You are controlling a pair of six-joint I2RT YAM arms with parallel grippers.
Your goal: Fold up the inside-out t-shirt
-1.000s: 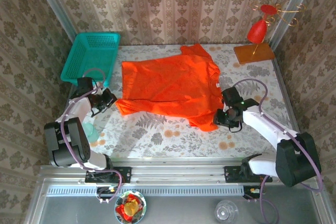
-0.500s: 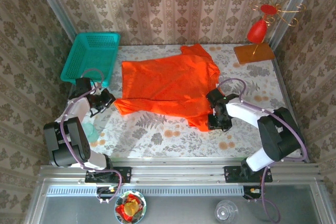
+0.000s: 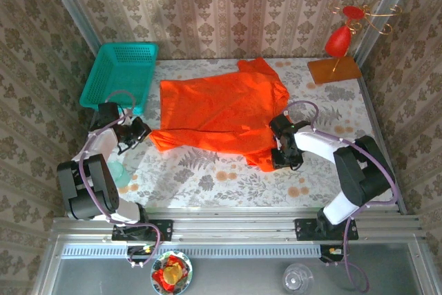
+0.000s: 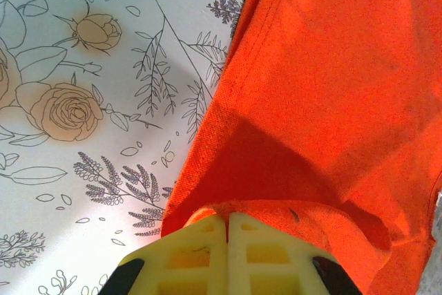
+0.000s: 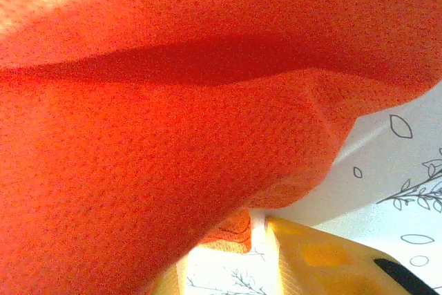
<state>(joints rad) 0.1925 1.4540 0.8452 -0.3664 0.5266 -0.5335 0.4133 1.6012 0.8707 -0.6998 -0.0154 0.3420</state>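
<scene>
The inside-out t-shirt [image 3: 221, 112], bright orange, lies spread flat across the middle of the floral table, collar end to the right. My left gripper [image 3: 146, 131] is shut on the shirt's near left corner; in the left wrist view the yellow fingertips [image 4: 228, 217] pinch a fold of the orange cloth [image 4: 331, 67]. My right gripper [image 3: 276, 159] sits at the shirt's near right corner. In the right wrist view the cloth [image 5: 173, 101] drapes over the gripper [image 5: 257, 240], whose fingers stand apart with table print and a bit of hem showing between them.
A teal basket [image 3: 119, 74] stands at the back left, just behind the left arm. A red ornament [image 3: 338, 39] on a wooden base [image 3: 334, 70] stands at the back right. Bare floral table [image 3: 207, 177] runs along the front of the shirt.
My right gripper has slid left into the shirt's near right corner, and that corner has shifted a little left with it. The left gripper has kept its grip and place.
</scene>
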